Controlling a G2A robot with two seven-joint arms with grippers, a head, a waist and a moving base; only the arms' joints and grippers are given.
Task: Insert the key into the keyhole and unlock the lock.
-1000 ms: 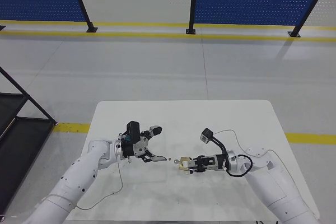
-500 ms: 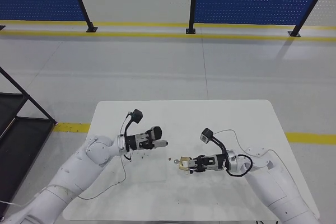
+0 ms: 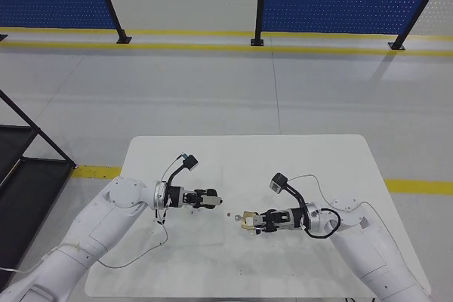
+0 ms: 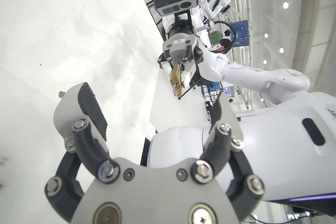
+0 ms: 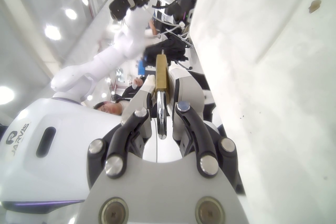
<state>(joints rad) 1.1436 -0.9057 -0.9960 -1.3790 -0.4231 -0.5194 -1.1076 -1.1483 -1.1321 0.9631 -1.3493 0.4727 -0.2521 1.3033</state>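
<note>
The left gripper [image 3: 215, 201] is recorded just left of centre in the top view, low over the white table [image 3: 325, 158]. Its fingers [image 4: 89, 104] are spread wide apart in the left wrist view, and nothing is held between them.

The right gripper [image 3: 254, 220] is found just right of centre in the top view, level with the table and pointed towards the left gripper. It is clamped on a brass padlock [image 5: 160, 72]. In the right wrist view the brass body is seen pinched between the two white pads, with its far end projecting beyond the fingertips. The silver shackle [image 5: 161, 117] lies back between the fingers, towards the wrist. In the left wrist view, above centre, the free end of the padlock is presented to the left gripper, tilted slightly.

The two grippers are noted as near one another but apart.

A small brownish item [image 3: 226, 215] is observed lying on the table in the gap between them, touching neither. It is too small to be identified, so it cannot be confirmed as the key.
</note>
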